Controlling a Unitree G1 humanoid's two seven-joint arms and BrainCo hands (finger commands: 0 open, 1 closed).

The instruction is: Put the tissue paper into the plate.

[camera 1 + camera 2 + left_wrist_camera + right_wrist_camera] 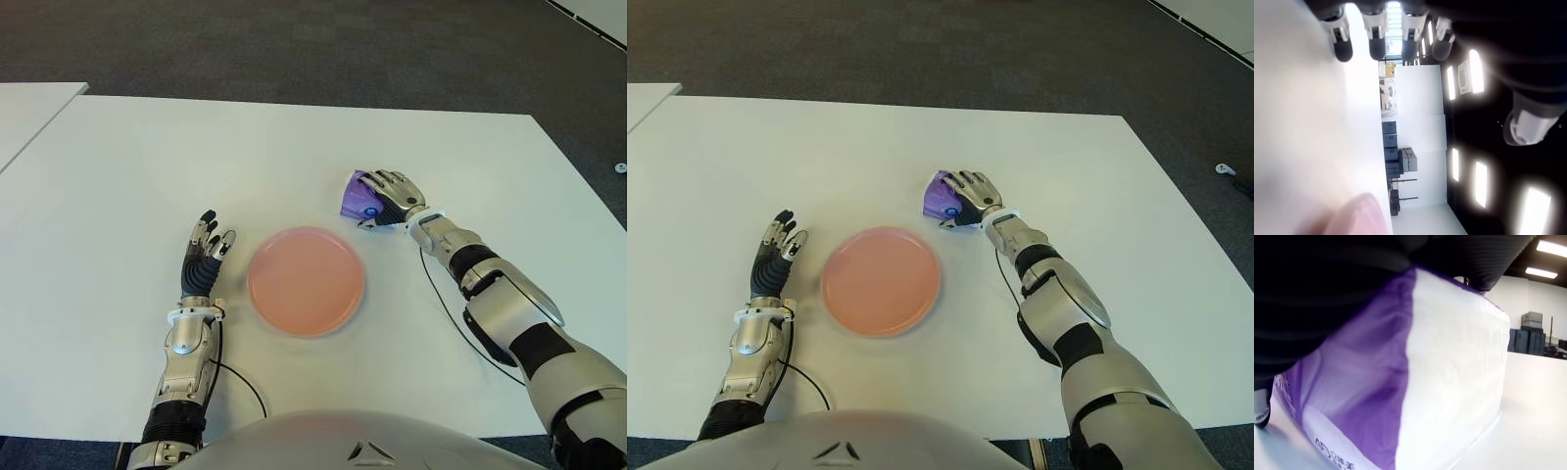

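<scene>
My right hand [394, 199] has its fingers open around the tissue paper [354, 199], beyond the plate's [306, 281] right side; plate empty. Left hand [203, 257] open beside it.

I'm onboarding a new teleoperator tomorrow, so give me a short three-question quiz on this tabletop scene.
1. True or false: the tissue pack already lies in the pink plate.
2. Which hand is open around the tissue pack? A) the left hand B) the right hand C) neither
3. Fill in: in the eye views the left hand, fingers spread, shows beside the plate on the robot's ____ side of it.

Key:
1. False. The pack sits on the white table, beyond the plate's right edge, and the plate holds nothing.
2. B. The right wrist view shows the pack against the palm.
3. left
</scene>
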